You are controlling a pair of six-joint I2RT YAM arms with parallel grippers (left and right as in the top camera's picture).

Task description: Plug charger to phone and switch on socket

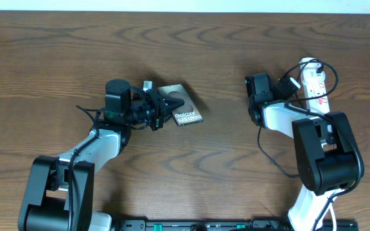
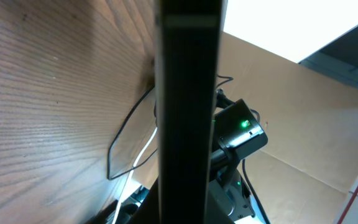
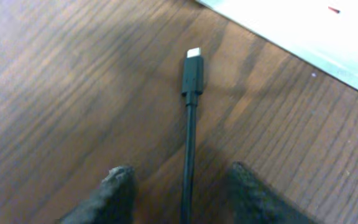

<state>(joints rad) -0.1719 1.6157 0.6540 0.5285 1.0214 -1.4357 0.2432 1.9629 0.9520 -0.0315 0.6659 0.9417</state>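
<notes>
The left jaws [image 1: 161, 108] are closed on the phone [image 1: 182, 105], gripping it by the middle of one long side, so the slab sticks out ahead of the fingers. From overhead its face is turned up, with the white lettering showing at one end, to the side of the jaws. In the left wrist view the phone [image 2: 188, 106] shows edge-on as a dark bar running straight out from the jaws. The wood of the desk [image 2: 48, 106] fills the space to one side of it. The phone is clear of the desk.

The right jaws [image 3: 185, 186] are spread wide and low over the desk. The charger [image 3: 189, 130] runs between the two dark fingertips [image 3: 114, 190] without touching either one. Its thin black cable leads straight ahead of the jaws to the connector tip [image 3: 194, 55], which lies flat on the wood with its metal end pointing away from them.

From overhead the socket [image 1: 312, 78] lies on the desk just beyond the right jaws, with thin black cable looped over and beside it. It is well apart from the left jaws and the phone.
</notes>
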